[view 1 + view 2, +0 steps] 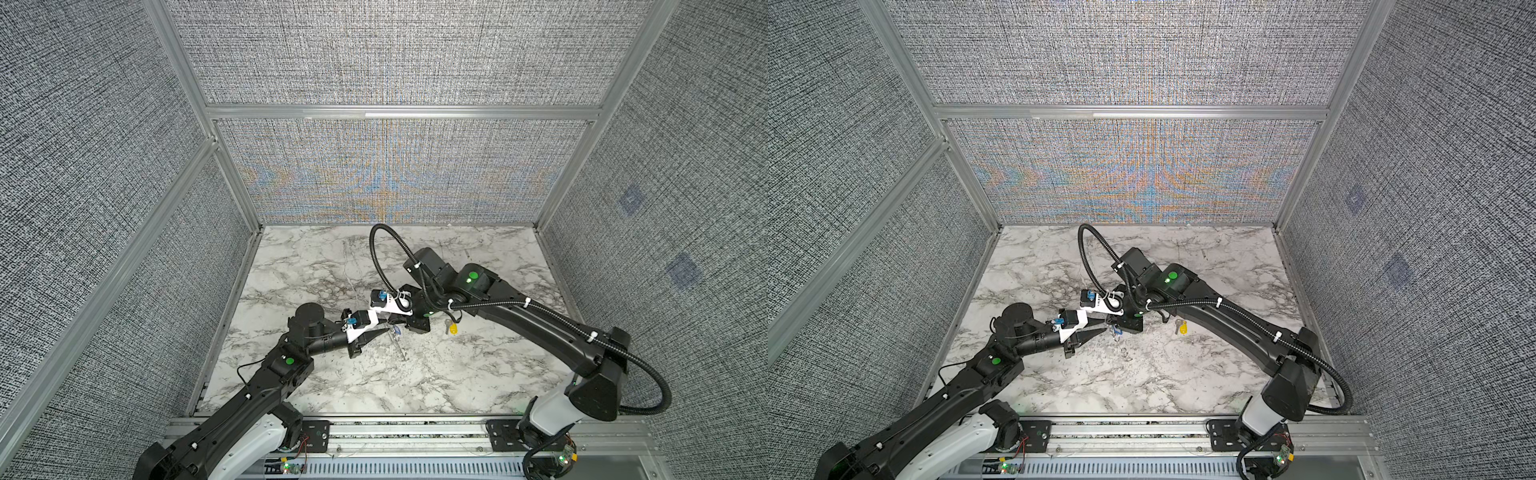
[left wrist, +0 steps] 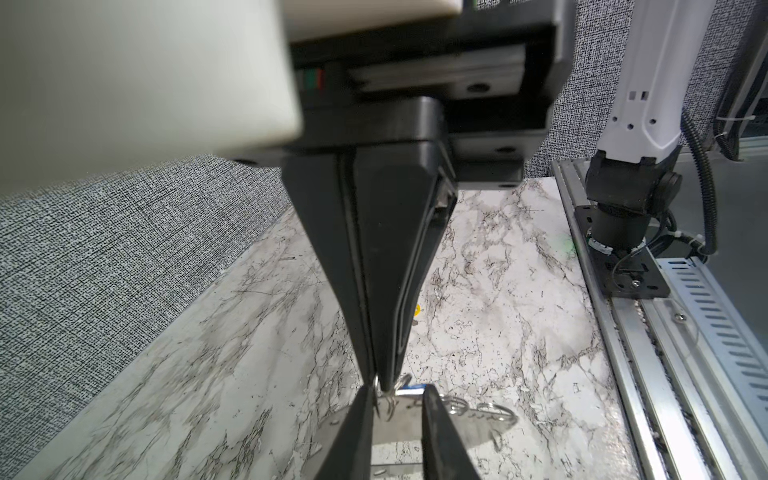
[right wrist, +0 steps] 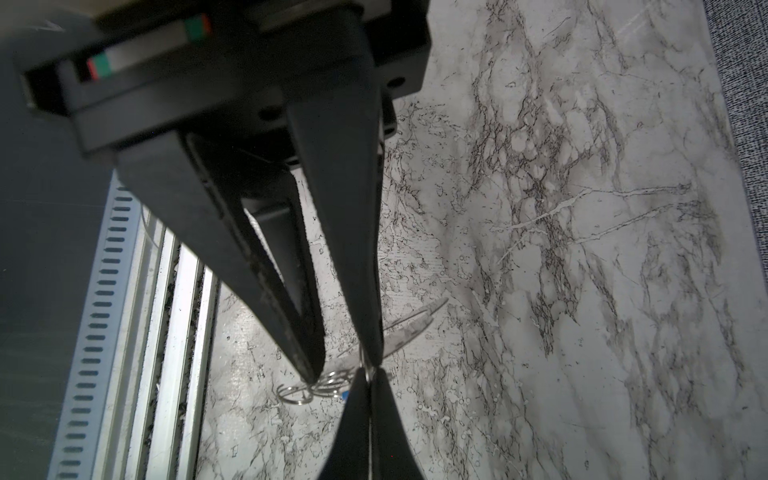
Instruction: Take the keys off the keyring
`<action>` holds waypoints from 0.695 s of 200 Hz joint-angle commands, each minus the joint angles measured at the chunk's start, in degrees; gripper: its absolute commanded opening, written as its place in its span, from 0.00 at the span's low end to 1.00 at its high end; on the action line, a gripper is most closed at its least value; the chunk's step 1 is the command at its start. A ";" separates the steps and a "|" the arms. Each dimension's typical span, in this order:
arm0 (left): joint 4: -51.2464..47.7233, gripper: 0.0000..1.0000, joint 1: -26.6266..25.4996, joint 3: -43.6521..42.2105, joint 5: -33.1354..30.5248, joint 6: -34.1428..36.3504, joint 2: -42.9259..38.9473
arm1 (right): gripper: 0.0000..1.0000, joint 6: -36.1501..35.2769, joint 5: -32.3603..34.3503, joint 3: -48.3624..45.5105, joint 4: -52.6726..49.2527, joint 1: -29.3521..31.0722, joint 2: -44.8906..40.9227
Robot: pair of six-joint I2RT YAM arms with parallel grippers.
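My right gripper (image 3: 369, 374) is shut, and its tips pinch a thin wire ring at the edge of the keyring (image 2: 478, 419), a flat grey oval loop held well above the marble. The left gripper (image 2: 398, 395) meets it tip to tip in both top views (image 1: 388, 330). Its jaws stand a little apart, astride the loop's small rings (image 3: 332, 382). The blue key (image 2: 411, 389) sits right at those tips, mostly hidden. The yellow key (image 1: 453, 329) lies alone on the table, to the right of both grippers.
The marble table (image 1: 457, 382) is walled by grey fabric panels on three sides. An aluminium rail (image 1: 415, 432) with both arm bases runs along its front edge. The right arm's black cable (image 1: 384, 266) loops above the grippers.
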 commanded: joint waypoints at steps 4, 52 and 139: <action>-1.17 0.19 -0.01 1.03 1.00 -0.02 0.68 | 0.00 -0.95 -0.62 -0.08 0.92 0.12 -0.57; -0.56 0.15 -0.01 2.18 0.58 -0.19 2.66 | 0.00 -0.67 -1.05 -0.42 1.18 0.20 -1.11; -1.07 0.04 -0.01 2.55 -0.32 0.07 3.08 | 0.00 0.07 -4.07 0.00 1.56 0.22 -1.59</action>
